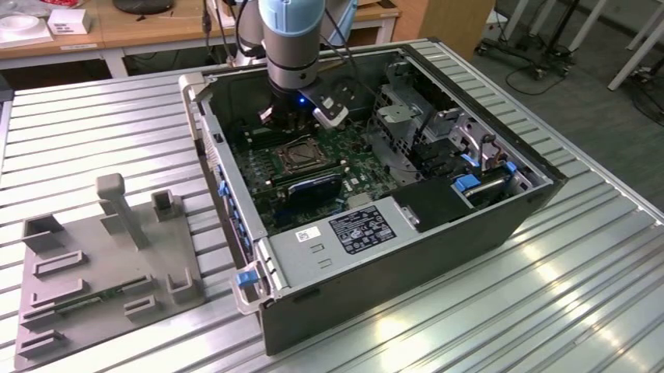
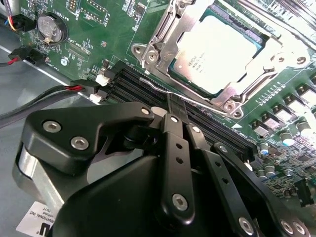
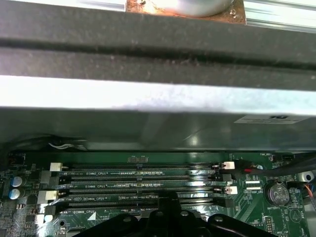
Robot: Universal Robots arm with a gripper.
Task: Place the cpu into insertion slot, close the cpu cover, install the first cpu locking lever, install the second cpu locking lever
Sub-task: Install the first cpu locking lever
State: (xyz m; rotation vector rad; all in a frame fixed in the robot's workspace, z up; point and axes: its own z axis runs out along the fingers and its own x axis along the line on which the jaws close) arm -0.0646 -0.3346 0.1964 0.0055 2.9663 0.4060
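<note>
The cpu (image 2: pixel 217 52) sits in the insertion slot (image 2: pixel 228 98), cpu cover (image 2: pixel 163 37) down. My gripper (image 2: pixel 174 104), pressed together, is at one locking lever (image 2: pixel 154 84); levers appear unlatched.

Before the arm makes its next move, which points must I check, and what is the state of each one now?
1. The cpu lies flat, not tilted: ok.
2. The cpu cover is down around the cpu: ok.
3. The locking lever beside the memory slots is latched: cannot tell.
4. The gripper tip sits close to that lever: ok.
5. The gripper carries nothing: ok.
</note>
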